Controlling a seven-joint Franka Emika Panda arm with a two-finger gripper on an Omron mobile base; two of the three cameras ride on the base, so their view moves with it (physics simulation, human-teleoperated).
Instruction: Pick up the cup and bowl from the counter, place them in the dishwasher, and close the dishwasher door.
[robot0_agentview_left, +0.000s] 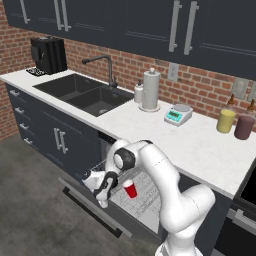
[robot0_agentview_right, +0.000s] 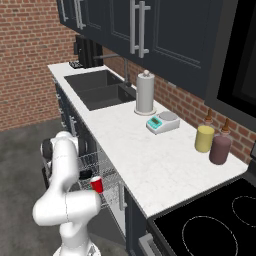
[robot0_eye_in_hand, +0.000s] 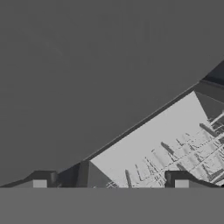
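The small red tapered plastic cup (robot0_agentview_left: 130, 189) with its white inside stood upright on the silver-grey wire rack (robot0_agentview_left: 142, 192) of the dark grey dishwasher, whose flat drop-down door (robot0_agentview_left: 95, 207) lay open and roughly level, its dark bar handle (robot0_agentview_left: 90, 210) running along the outer edge. In the right base view the same cup (robot0_agentview_right: 96, 184) sat on the rack (robot0_agentview_right: 95, 167).

The white arm bent down over the open door, and its two-finger gripper (robot0_agentview_left: 101, 199) hung near the cup but apart from it, touching nothing. In the hand view the two dark finger tips (robot0_eye_in_hand: 38, 183) rose well apart, so the claw stood wide and empty; beyond them lay the smooth grey floor, the pale inner face of the door and rows of thin wire tines (robot0_eye_in_hand: 183, 159).

Above, the long white marble-look counter (robot0_agentview_left: 195, 145) with faint grey veining carried a white paper towel roll (robot0_agentview_left: 151, 90), a small teal-and-white kitchen scale (robot0_agentview_left: 178, 114), a yellow cylinder (robot0_agentview_left: 225, 121) and a maroon cylinder (robot0_agentview_left: 244, 127).
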